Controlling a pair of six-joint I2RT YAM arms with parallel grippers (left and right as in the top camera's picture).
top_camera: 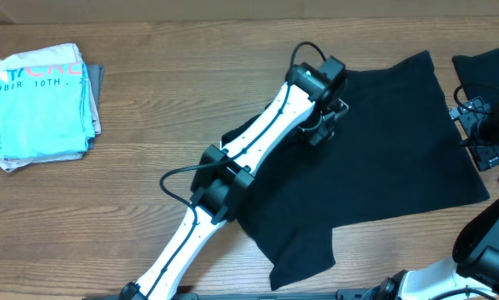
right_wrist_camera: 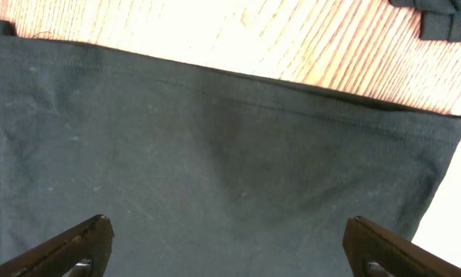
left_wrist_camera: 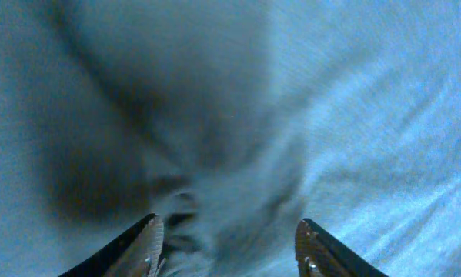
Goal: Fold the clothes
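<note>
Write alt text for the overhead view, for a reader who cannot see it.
A large plain black short-sleeved T-shirt lies spread on a wooden table, with the left gripper over its fabric. A folded light-blue T-shirt with printed lettering sits at the picture's far left.

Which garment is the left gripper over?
The large black T-shirt spread out mid-table, under the left gripper; the light-blue printed T-shirt lies folded far left, another black garment at the right edge.
</note>
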